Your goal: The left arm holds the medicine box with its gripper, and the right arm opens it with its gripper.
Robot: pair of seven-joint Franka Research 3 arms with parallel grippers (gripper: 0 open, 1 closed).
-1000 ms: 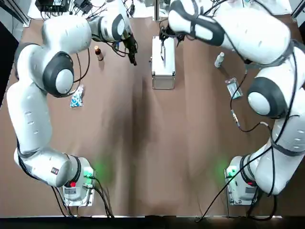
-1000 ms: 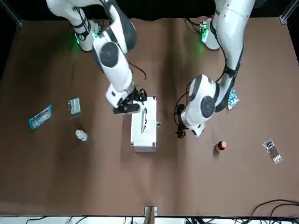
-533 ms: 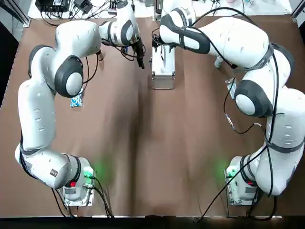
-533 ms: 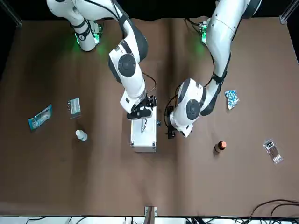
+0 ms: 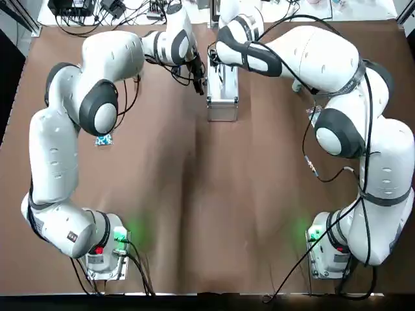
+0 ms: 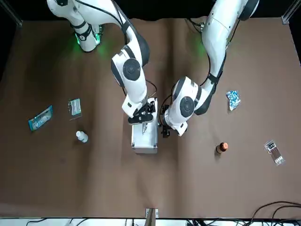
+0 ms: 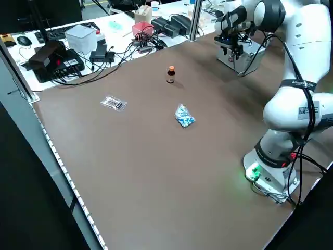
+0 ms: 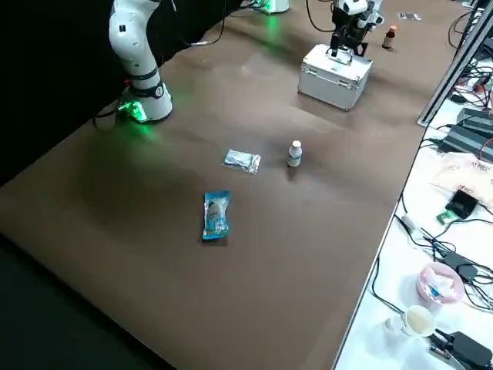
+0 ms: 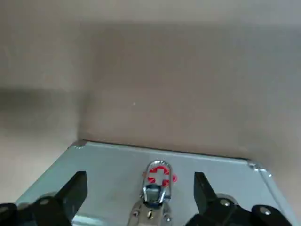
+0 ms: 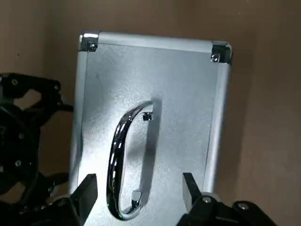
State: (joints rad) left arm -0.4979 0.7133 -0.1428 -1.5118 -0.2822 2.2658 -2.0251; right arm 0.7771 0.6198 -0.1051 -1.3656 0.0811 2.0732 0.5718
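Observation:
The medicine box (image 5: 221, 96) is a silver metal case lying shut on the brown table, with a handle (image 10: 123, 155) on its lid. My left gripper (image 5: 200, 83) is at the box's left side, open. Its fingers (image 9: 70, 193) stand either side of the red-cross latch (image 9: 157, 181) without touching it. My right gripper (image 6: 141, 116) hangs over the lid near one end. It is open, its fingers (image 10: 190, 192) spread wider than the handle. In the right wrist view the left gripper (image 10: 23, 136) shows beside the box (image 10: 150, 94).
A brown bottle (image 6: 222, 147) and a blue pill packet (image 6: 233, 100) lie on the left arm's side. A small white bottle (image 6: 82, 136), a clear sachet (image 6: 74, 107) and a teal packet (image 6: 40, 117) lie on the right arm's side. A small foil pack (image 6: 273, 152) lies far out.
My left gripper has moved in from the left until it is against the box's latch side. My right gripper has shifted over the lid toward the handle. The box has not moved.

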